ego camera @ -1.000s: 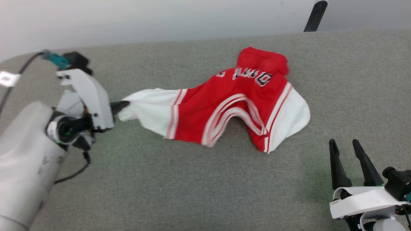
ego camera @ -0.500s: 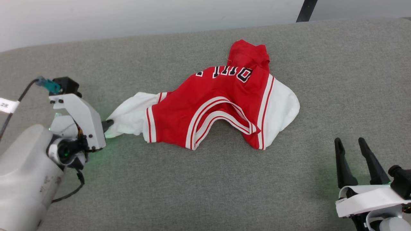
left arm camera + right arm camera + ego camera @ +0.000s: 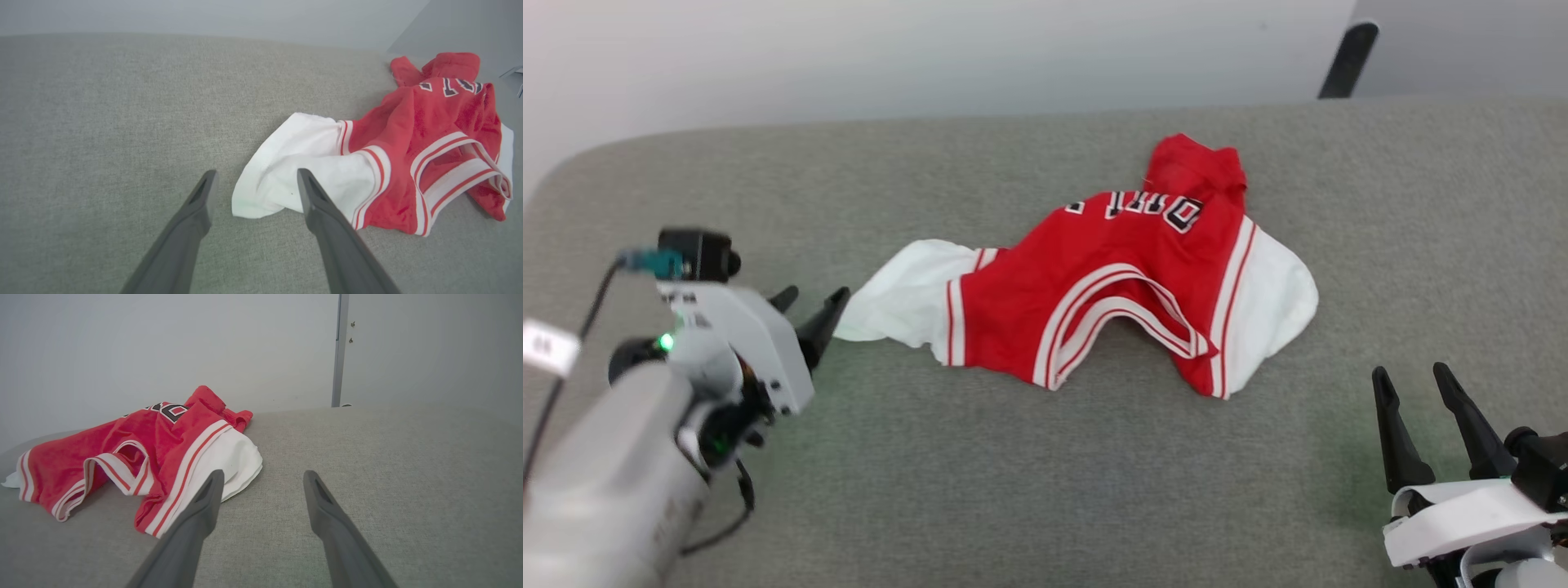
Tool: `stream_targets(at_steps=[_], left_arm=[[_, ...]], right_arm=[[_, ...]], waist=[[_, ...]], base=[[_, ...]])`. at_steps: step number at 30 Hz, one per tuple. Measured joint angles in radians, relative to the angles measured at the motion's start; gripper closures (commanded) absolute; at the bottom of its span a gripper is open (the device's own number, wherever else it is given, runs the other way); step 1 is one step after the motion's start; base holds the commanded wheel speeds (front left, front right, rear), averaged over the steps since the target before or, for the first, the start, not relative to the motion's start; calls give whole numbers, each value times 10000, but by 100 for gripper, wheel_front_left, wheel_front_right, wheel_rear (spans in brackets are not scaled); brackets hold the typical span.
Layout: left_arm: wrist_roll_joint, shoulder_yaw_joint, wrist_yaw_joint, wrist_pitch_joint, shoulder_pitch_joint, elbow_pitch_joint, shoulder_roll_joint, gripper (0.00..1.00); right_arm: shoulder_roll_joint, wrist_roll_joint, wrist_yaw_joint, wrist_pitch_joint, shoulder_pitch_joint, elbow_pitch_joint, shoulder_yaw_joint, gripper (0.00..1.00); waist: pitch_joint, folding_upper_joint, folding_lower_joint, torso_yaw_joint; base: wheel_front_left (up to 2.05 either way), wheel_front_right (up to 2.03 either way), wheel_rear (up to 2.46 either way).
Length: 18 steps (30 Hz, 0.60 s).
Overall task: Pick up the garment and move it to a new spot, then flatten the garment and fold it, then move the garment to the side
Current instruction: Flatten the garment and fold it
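Left claw (image 3: 814, 296), spread and empty, sits just beside the garment (image 3: 1094, 294), which lies crumpled and probably awaits flattening. Right claw (image 3: 1410, 372) idles spread, near right.

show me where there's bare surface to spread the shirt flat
Bare grey surface lies nearer the robot than the garment, between the left gripper and right gripper, and beyond the garment's right. Tight only beside the left gripper.

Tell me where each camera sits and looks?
Head view: on the head, looking down at the garment on the grey surface; left pincer and right pincer show.
Left wrist view: on that wrist, facing the white sleeve past its own fingers.
Right wrist view: on that wrist, low, facing the garment and wall past its fingers.
All three share the garment.
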Motion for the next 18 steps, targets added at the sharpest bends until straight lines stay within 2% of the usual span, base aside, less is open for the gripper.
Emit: stream_targets(at_steps=[2, 8, 14, 18], left_arm=[[176, 31, 33, -757, 383, -190, -42, 0], [675, 29, 531, -2794, 1699, -727, -326, 0], [1030, 378, 1473, -4075, 3019, -1519, -692, 0], [1756, 1208, 2199, -4178, 4078, -2894, -1080, 0]], right_arm=[[-92, -2, 0, 0, 2, 65, 36, 0], [-332, -6, 0, 90, 30, 176, 98, 0], [-792, -81, 0, 755, 189, 198, 669, 0], [-1791, -113, 0, 1925, -106, 159, 1703, 0]], waist=[[-114, 0, 0, 128], [-432, 0, 0, 530], [-682, 0, 0, 953], [-723, 0, 0, 1247]], base=[[0, 0, 0], [0, 0, 0], [0, 0, 0], [0, 0, 0]])
